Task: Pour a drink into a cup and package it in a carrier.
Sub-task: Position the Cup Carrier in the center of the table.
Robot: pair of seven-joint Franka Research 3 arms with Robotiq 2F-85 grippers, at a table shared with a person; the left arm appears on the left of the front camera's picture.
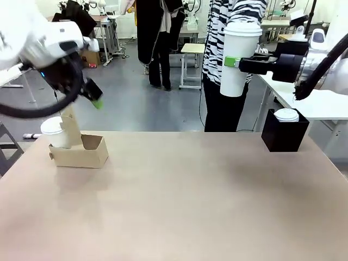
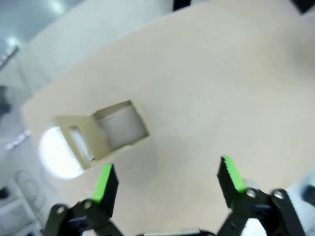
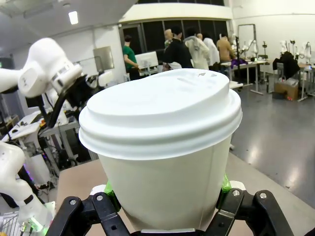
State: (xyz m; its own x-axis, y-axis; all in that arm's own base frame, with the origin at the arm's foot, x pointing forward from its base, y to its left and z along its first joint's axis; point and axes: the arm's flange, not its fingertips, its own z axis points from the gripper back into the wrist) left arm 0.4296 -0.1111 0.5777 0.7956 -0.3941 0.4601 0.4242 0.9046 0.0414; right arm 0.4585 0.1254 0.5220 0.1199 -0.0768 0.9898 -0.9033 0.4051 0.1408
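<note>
The right pincer (image 1: 235,61) is clamped on the tall white paper cup (image 1: 235,79) and holds it upright, high above the bench (image 1: 190,190). Its green pads (image 3: 225,184) press on opposite sides of the cup's wall, about halfway down. A white plastic lid (image 3: 160,113) closes the cup, so its contents cannot be seen. Directly behind this pincer, at the far side of the bench, stands a person in a black-and-white striped top (image 1: 239,11). Below the pincer and off to its right, a black square box (image 1: 284,136) sits at the far edge of the bench, with a shorter lidded white cup (image 1: 286,115) standing in its open top. The left pincer (image 2: 167,179) is spread wide with nothing between its fingers (image 2: 105,182), and it hangs in the air over the bench's left end. Below it and a little to its left sits the tan cardboard carrier (image 1: 87,155), apart from the fingers. In the left wrist view the carrier lies just beyond the tip of one finger. A second lidded white cup (image 1: 54,130) fills the carrier's slot on the side away from the pincer. The slot on the nearer side (image 2: 120,125) of the upright handle (image 1: 72,129) is bare inside, showing only its cardboard walls.
</note>
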